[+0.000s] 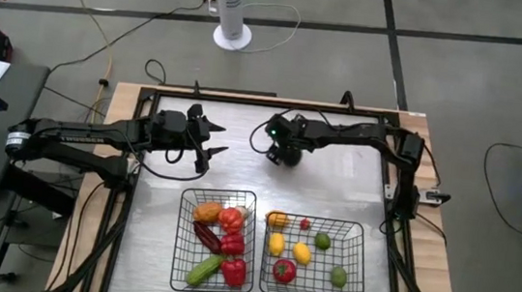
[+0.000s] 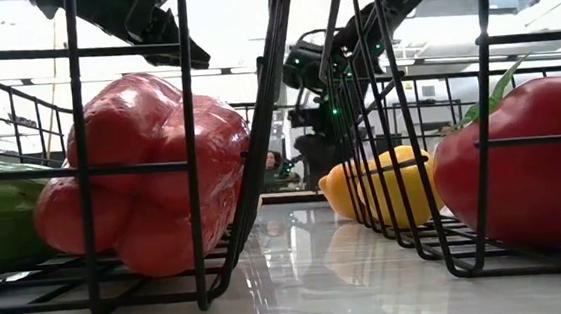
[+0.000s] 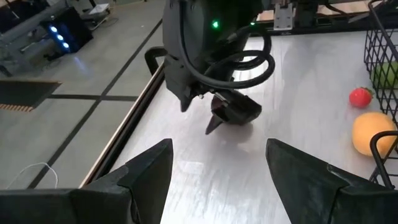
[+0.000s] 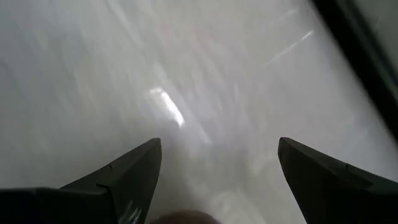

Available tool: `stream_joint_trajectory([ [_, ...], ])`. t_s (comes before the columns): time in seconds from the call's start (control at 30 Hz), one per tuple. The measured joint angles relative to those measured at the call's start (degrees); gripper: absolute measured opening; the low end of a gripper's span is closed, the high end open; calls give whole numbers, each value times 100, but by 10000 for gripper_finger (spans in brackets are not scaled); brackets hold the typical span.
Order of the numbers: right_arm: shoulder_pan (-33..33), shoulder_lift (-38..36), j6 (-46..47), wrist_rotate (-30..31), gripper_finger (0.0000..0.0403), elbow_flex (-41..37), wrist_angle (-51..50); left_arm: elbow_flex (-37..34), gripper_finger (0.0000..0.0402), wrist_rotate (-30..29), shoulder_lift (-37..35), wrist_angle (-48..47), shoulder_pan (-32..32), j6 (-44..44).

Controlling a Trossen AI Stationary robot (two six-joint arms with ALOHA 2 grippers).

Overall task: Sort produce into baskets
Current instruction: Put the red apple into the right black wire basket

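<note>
While both arms hang over the far half of the metal table top [image 1: 155, 232], all the produce but a dark red plum lies in the two black wire baskets nearer the front edge. In the left basket [image 1: 181, 245] sit red peppers [image 1: 232, 219], an orange piece, a dark purple piece and a green cucumber [image 1: 203, 271]; in the right basket [image 1: 361, 264] lie yellow lemons [image 1: 301, 253], green limes [image 1: 323, 241], an orange [image 1: 277, 220] and red tomatoes [image 1: 284, 271]. Beside and behind the left basket, the left gripper [image 1: 211, 137] has its fingers spread apart with nothing between them. Behind the right basket, pointing down at the plum on the table, the right gripper [image 4: 217, 180] stands wide open and empty.
</note>
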Motion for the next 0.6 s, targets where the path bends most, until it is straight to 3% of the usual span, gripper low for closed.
stream_joint_trajectory([
  [0.37, 290, -158, 194, 94, 349, -78, -273, 0, 246, 0, 0, -24, 0, 2],
  [0.6, 671, -725, 192, 94, 349, -127, -1129, 0, 246, 0, 0, -166, 0, -25],
])
